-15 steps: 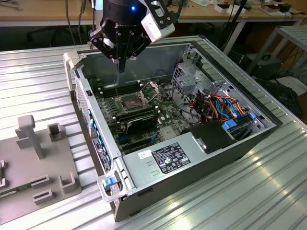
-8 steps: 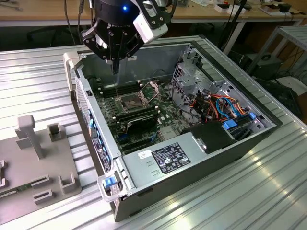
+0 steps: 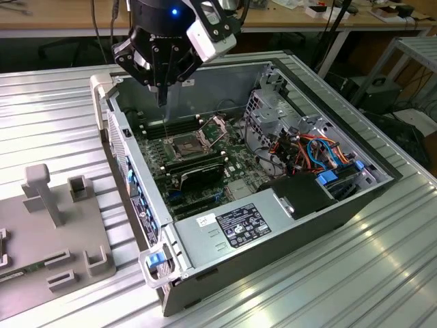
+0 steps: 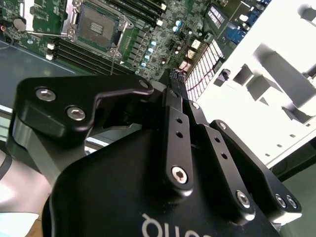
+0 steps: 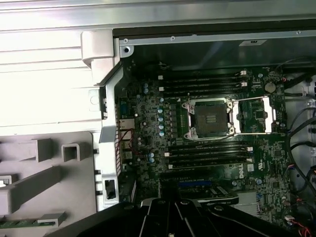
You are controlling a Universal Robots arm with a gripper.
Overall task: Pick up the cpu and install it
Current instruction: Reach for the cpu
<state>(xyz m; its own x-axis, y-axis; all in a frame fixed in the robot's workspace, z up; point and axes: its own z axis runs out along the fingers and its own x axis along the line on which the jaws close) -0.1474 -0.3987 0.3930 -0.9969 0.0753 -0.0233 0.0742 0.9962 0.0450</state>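
The cpu is out of view. My gripper [image 3: 162,98] hangs above the back corner of the open computer case [image 3: 205,273], toward the exterior view's left. Its black fingers [image 4: 173,91] are shut together, and nothing shows between them. Below and a little toward the exterior view's right lies the square dark socket [image 3: 186,145], seen in both wrist views [image 4: 96,27] [image 5: 210,118]. Its hinged metal frame [image 5: 253,114] is folded back, and the socket's dark inside is bare.
Long memory sticks [image 5: 205,81] flank the socket. A grey fixture [image 3: 48,232] with posts and slots stands outside the case on the ribbed metal table [image 3: 382,273]. A power supply [image 3: 232,229] and coloured cables [image 3: 307,150] fill the case's near and right parts.
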